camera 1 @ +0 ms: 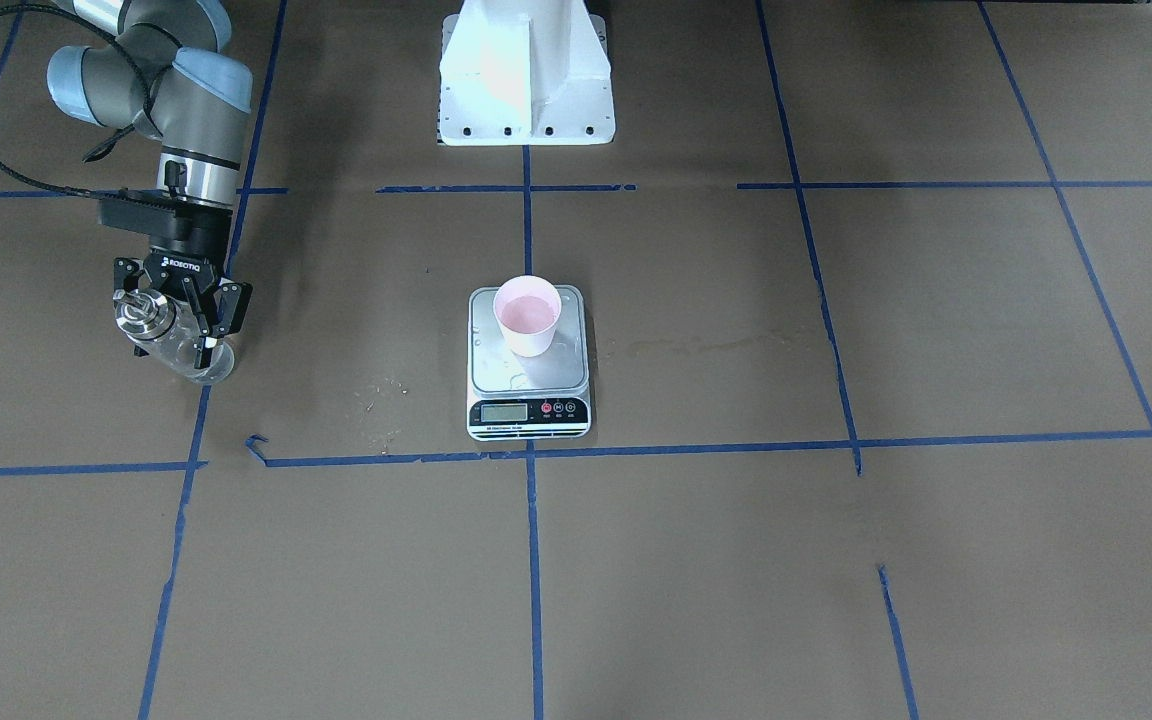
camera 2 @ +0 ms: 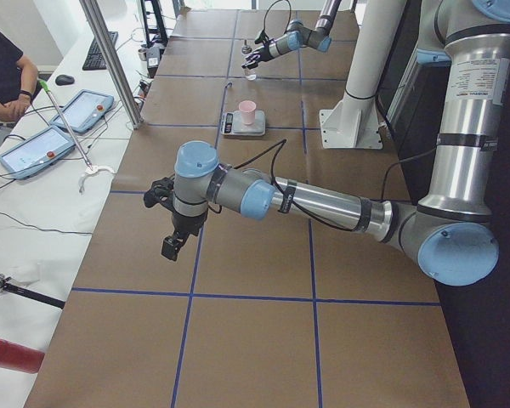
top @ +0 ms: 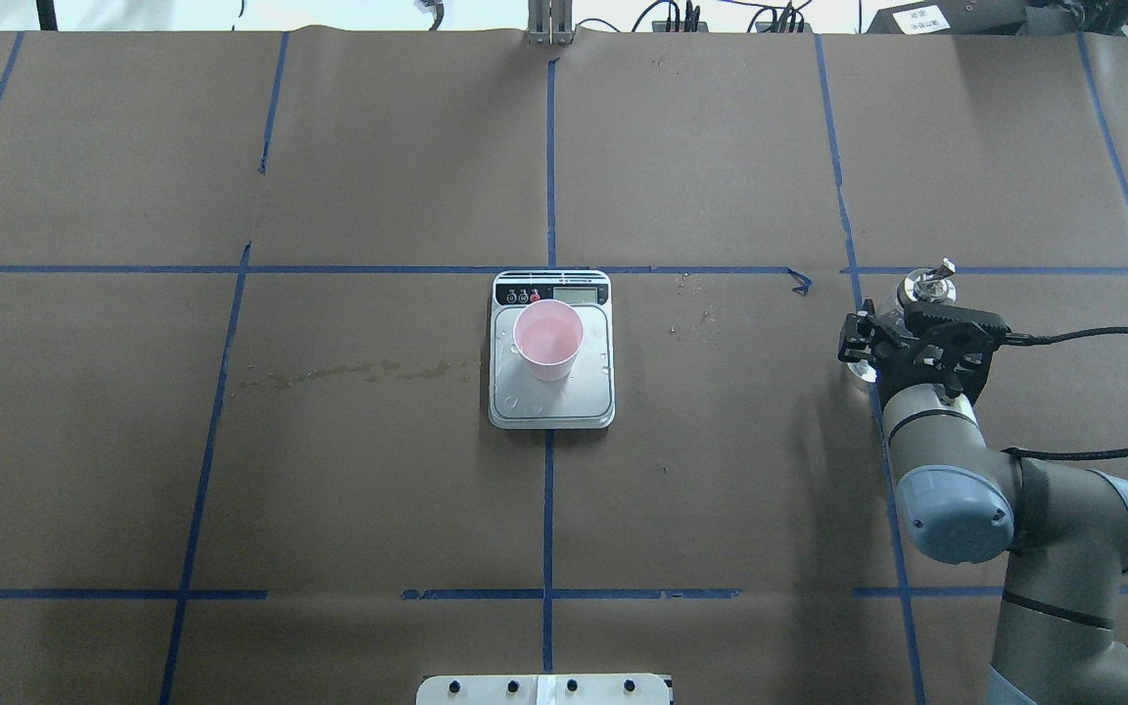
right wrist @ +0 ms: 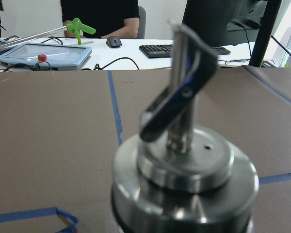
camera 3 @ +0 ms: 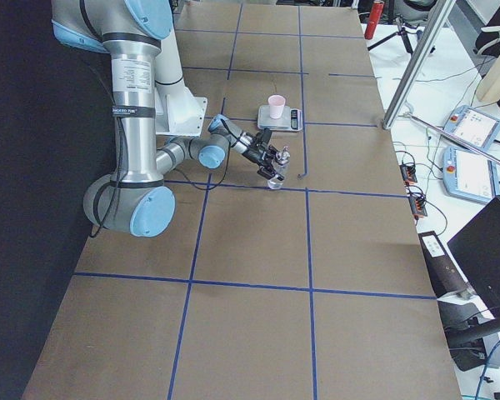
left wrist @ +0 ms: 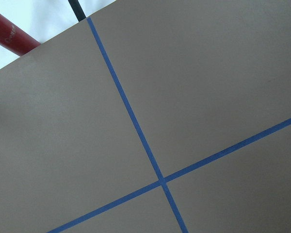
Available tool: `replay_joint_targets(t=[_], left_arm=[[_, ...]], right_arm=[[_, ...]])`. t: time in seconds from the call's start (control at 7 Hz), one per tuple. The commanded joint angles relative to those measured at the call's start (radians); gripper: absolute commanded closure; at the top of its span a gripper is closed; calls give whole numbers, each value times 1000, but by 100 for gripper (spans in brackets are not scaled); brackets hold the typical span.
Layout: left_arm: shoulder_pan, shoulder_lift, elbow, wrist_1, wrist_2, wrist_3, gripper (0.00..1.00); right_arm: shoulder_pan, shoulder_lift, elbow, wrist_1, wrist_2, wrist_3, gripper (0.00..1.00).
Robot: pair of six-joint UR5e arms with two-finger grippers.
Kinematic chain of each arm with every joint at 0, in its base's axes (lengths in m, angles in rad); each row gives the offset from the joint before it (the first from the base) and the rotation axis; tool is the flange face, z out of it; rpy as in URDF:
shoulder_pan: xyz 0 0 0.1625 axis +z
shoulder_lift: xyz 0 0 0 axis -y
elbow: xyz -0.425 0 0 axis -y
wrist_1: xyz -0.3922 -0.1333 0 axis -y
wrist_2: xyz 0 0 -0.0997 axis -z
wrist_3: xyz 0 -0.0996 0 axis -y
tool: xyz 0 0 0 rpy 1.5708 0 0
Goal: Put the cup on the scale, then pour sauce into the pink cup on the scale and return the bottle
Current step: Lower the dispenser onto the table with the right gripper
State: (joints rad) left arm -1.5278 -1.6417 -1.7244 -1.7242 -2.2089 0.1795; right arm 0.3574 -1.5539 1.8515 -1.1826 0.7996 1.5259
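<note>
The bottle (right wrist: 184, 165) sits tilted, pinched by the right gripper (camera 1: 174, 330), well apart from the cup (camera 1: 527, 315) on the scale (camera 1: 528, 385); the left gripper (camera 2: 174, 242) is spread.

1. Lighting: bright, even, from overhead; shadows on the table (camera 1: 836, 600) are soft-edged and faint.
2. Glare: the white robot base (camera 1: 526, 70) is overexposed in the front-facing view.
3. Focus: the right wrist view renders the near bottle (right wrist: 184, 165) blurred; the background appears somewhat sharper.
4. Left wrist view: sharp; top-left corner washed out.
</note>
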Motion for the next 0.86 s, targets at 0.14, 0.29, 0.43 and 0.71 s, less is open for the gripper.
replay_joint_targets(t=[0.14, 0.29, 0.43, 0.71], left_arm=[[0, -3, 0, 0, 2, -2, 0], [0, -3, 2, 0, 2, -2, 0], [2, -4, 2, 0, 2, -2, 0], [0, -4, 0, 0, 2, -2, 0]], right_arm=[[0, 0, -2, 0, 3, -6, 56], [1, 0, 0, 0, 3, -12, 1], [3, -2, 6, 0, 4, -18, 0], [15, -35, 75, 0, 85, -24, 0]])
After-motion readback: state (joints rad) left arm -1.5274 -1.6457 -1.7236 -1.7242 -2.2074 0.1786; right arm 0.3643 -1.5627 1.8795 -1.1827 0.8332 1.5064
